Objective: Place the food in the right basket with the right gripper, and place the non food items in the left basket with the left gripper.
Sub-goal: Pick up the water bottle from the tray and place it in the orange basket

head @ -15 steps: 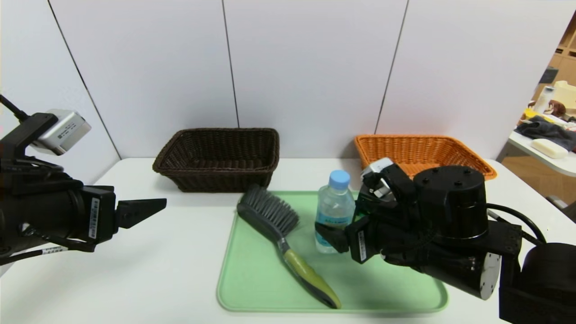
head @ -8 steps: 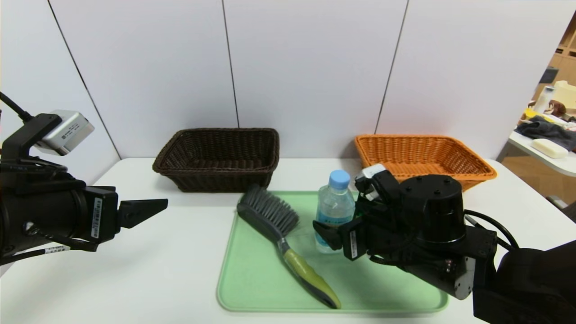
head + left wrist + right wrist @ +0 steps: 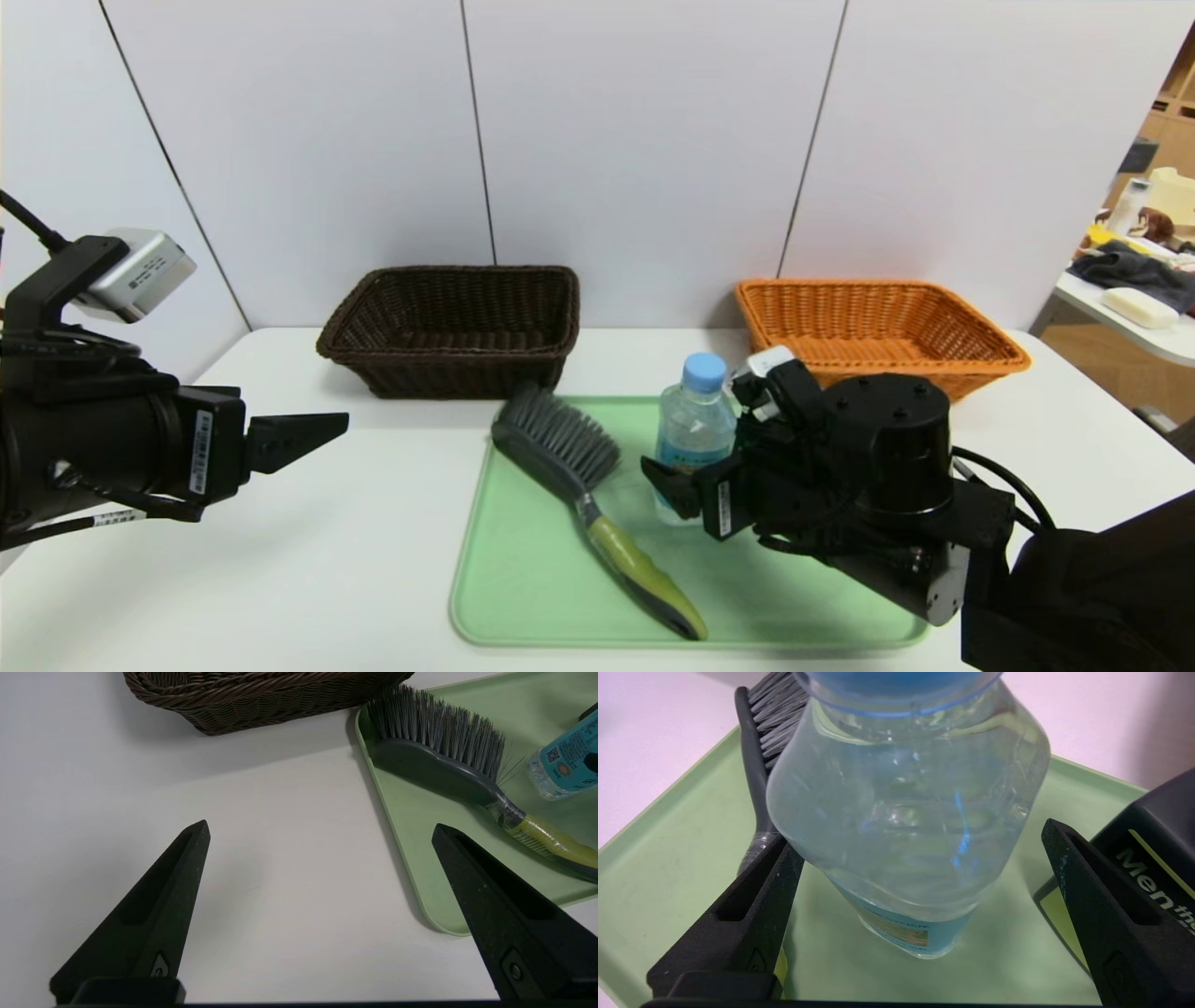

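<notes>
Green plastic tray [image 3: 523, 579] lies on the white table [image 3: 280, 560] in the head view, and on it the water bottle [image 3: 693, 439] stands upright with its light blue cap on. Beside it, toward the robot's left, the scrub brush [image 3: 583, 490] lies slantwise, bristles toward the far edge. At the back of the table the dark brown basket [image 3: 453, 329] sits on the left and the orange basket [image 3: 873, 327] on the right, well apart. The right gripper [image 3: 674, 483] is low over the tray right at the bottle's lower body. The left gripper [image 3: 294, 437] hangs over bare table, well apart from the tray.

From the left wrist, the left gripper [image 3: 322, 833] has its fingers spread wide with nothing between them; the brush [image 3: 448, 772], the tray's edge [image 3: 397, 858] and a corner of the dark basket [image 3: 261, 697] lie beyond.

From the right wrist, the right gripper [image 3: 920, 835] is wide apart, one finger [image 3: 756, 905] close against the bottle [image 3: 906, 812], the other clear of it. A black pump bottle [image 3: 1143, 830] with a green label stands just beside the far finger.
</notes>
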